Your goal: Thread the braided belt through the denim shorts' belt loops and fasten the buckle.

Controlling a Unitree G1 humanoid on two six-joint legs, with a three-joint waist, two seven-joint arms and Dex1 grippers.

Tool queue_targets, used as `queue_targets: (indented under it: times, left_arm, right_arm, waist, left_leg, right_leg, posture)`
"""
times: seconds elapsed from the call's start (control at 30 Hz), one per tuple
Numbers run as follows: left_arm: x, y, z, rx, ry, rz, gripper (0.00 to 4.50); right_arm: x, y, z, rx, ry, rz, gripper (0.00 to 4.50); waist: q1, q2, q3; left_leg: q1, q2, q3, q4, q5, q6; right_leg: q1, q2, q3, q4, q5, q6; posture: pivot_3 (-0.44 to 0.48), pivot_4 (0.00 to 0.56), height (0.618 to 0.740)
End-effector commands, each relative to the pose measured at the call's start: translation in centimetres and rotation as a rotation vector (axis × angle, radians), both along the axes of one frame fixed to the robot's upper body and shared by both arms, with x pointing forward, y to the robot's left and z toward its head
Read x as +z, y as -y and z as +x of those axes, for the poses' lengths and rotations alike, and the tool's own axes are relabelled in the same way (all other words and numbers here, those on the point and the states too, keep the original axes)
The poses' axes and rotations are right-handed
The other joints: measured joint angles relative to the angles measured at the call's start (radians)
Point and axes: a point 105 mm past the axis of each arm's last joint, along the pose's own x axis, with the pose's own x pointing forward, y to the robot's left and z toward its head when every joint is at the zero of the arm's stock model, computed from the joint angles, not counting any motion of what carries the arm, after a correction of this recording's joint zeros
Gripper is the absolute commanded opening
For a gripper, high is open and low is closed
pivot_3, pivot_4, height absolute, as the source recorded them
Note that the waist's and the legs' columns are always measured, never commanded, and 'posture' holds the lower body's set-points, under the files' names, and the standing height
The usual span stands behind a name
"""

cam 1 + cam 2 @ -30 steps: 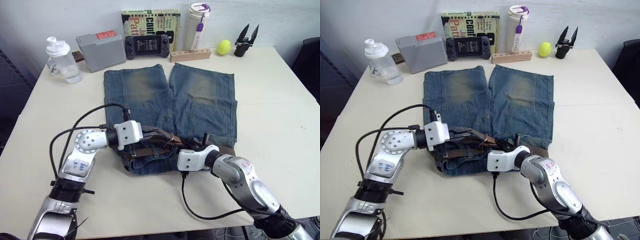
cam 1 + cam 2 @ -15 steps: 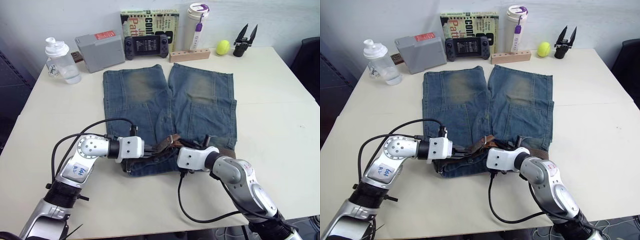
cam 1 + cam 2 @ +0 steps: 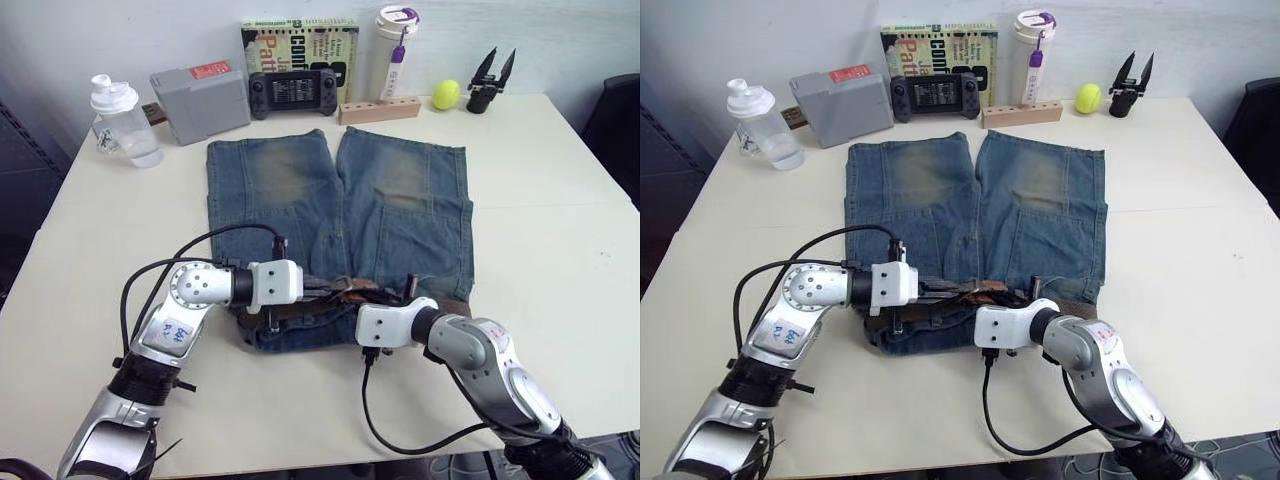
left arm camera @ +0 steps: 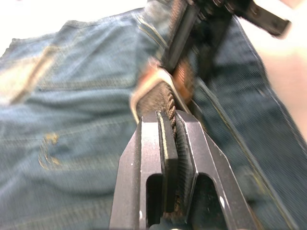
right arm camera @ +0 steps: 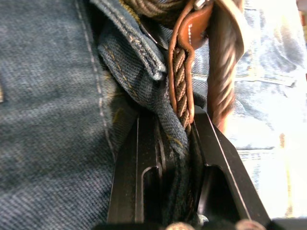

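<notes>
Cream desk (image 3: 560, 230), clutter along the back. The denim shorts (image 3: 340, 215) lie flat, the braided belt (image 3: 335, 292) bunched at the waistband. Left jaws clenched on belt, right jaws pinching belt plus denim; tugging could drag the waistband and snag.

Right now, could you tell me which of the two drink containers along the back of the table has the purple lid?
The tall white tumbler beside the book; the clear shaker bottle at the robot's far left has a white cap.

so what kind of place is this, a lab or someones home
Probably a lab or test workspace rather than a home: a plain cream table against a bare wall, with unrelated props lined along its back edge, such as a spare gripper, a yellow ball and a game controller.
</notes>
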Motion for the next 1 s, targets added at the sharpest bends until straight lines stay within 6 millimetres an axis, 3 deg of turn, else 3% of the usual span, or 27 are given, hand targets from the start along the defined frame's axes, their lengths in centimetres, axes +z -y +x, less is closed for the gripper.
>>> queue_targets:
  times: [0.03,0.07,0.23,0.4,0.73,0.9,1.0]
  left_arm:
    - [0.3,1.4,-0.4,-0.054,0.023,-0.014,0.0]
    - [0.3,1.6,-0.5,-0.059,0.019,-0.018,0.0]
    - [-0.6,2.1,-0.7,-0.07,-0.016,-0.015,0.0]
    - [-0.7,2.1,-0.5,-0.062,-0.025,-0.022,0.0]
    - [-1.1,2.3,-0.4,-0.059,-0.031,-0.027,0.0]
    - [-1.1,2.5,-0.3,-0.065,-0.027,-0.028,0.0]
    - [-1.1,2.6,-0.3,-0.068,-0.023,-0.028,0.0]
  right_arm:
    - [0.4,-1.7,-1.4,0.089,-0.017,0.033,0.04]
    - [0.4,-1.7,-1.4,0.088,-0.016,0.032,0.04]
    - [0.7,-1.1,-1.4,0.054,-0.056,0.08,2.45]
    - [2.3,0.3,-2.3,0.037,-0.133,0.159,4.45]
    - [6.2,3.2,-3.2,-0.026,-0.349,0.381,4.45]
    - [7.8,4.4,-2.0,-0.062,-0.302,0.399,4.45]
    - [7.1,5.1,-0.3,-0.091,-0.185,0.275,4.45]
  waist:
    - [0.0,0.0,0.0]
    - [0.0,0.0,0.0]
    - [0.003,0.0,0.0]
    - [0.007,0.0,0.0]
    - [0.025,0.0,0.0]
    - [0.026,0.0,0.0]
    - [0.026,-0.001,0.0]
  left_leg:
    - [0.0,0.0,0.0,0.0,0.0,0.0]
    - [0.0,0.0,0.0,0.0,0.0,0.0]
    - [0.0,0.0,0.0,0.001,0.0,0.0]
    - [0.0,0.0,-0.001,0.001,0.0,0.0]
    - [0.0,0.0,-0.002,0.005,0.0,0.001]
    - [-0.001,0.0,-0.003,0.007,-0.001,0.001]
    - [-0.001,-0.001,-0.003,0.007,-0.001,0.001]
  right_leg:
    - [0.0,0.0,0.0,0.0,0.0,0.0]
    - [0.0,0.0,0.0,0.0,0.0,0.0]
    - [0.0,0.0,0.0,0.0,0.0,0.0]
    - [0.0,0.0,0.0,0.0,0.0,0.0]
    - [0.002,0.0,-0.001,0.002,0.0,0.0]
    - [0.002,-0.001,-0.001,0.002,0.0,0.0]
    - [0.003,-0.001,-0.001,0.002,0.0,0.0]
  posture:
    - [0.0,0.15,0.722]
    - [0.0,0.15,0.722]
    - [0.0,0.15,0.722]
    - [0.0,0.15,0.722]
    - [0.0,0.15,0.722]
    - [0.0,0.15,0.722]
    - [0.0,0.15,0.722]
